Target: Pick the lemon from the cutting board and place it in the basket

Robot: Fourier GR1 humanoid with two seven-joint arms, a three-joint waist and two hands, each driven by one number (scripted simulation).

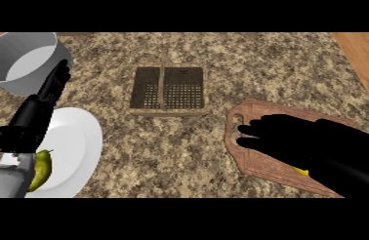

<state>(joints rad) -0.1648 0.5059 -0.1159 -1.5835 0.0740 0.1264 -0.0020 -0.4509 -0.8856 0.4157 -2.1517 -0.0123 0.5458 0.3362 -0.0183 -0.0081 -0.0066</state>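
Note:
A reddish wooden cutting board [245,151] lies at the right of the counter. My right hand [296,136] hovers low over it, black, with its fingers pointing left and curled down. Only a small yellow sliver of the lemon [301,171] shows under the hand's lower edge; the rest is hidden, and I cannot see whether the fingers close round it. The dark mesh basket [167,89] with a thin centre handle sits in the middle of the counter, up and left of the board. My left hand [52,85] rests at the left edge, fingers straight and pointing up.
A white plate [75,146] at the lower left carries a yellow-green fruit [42,168], partly behind my left forearm. A grey pot [29,58] stands at the top left corner. A strip of wood [355,49] borders the granite counter at the top right.

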